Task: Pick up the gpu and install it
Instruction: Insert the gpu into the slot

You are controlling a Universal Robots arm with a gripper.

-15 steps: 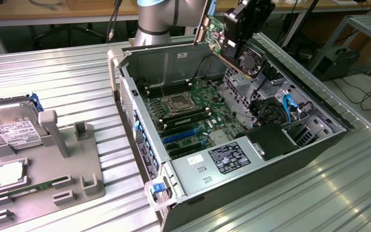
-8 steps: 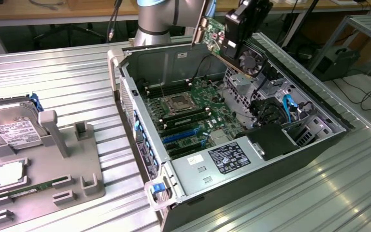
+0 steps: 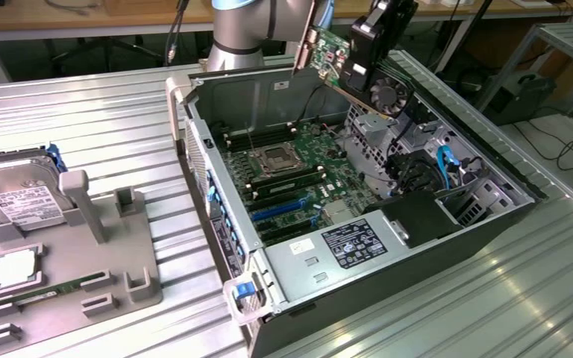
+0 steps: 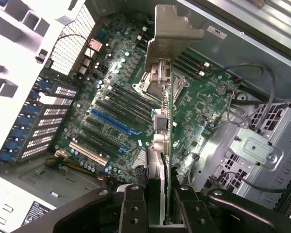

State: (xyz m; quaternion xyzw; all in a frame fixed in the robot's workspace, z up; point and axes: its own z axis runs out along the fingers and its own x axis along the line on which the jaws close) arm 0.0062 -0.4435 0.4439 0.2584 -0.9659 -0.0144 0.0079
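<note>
The gpu [image 3: 331, 54], a green-backed card with a black fan and a silver bracket, hangs tilted above the back of the open computer case [image 3: 366, 291]. My gripper [image 3: 374, 41] is shut on it from above. In the wrist view the gpu [image 4: 168, 136] stands edge-on between my gripper [image 4: 160, 216] fingers [image 4: 133, 208], with its bracket [image 4: 172, 34] pointing away from me. Below it lies the motherboard [image 4: 203, 107] with a blue slot [image 4: 111, 122] and a white slot [image 4: 87, 153]. The card is clear of the board and touches no slot.
A grey fixture tray [image 3: 127, 261] at the exterior view's left holds a silver hard drive [image 3: 23, 198], a processor [image 3: 13, 267] and a green memory stick [image 3: 57, 287]. Inside the case are the power supply [image 3: 346, 246], a drive cage [image 4: 254, 150] and loose cables [image 3: 446, 168].
</note>
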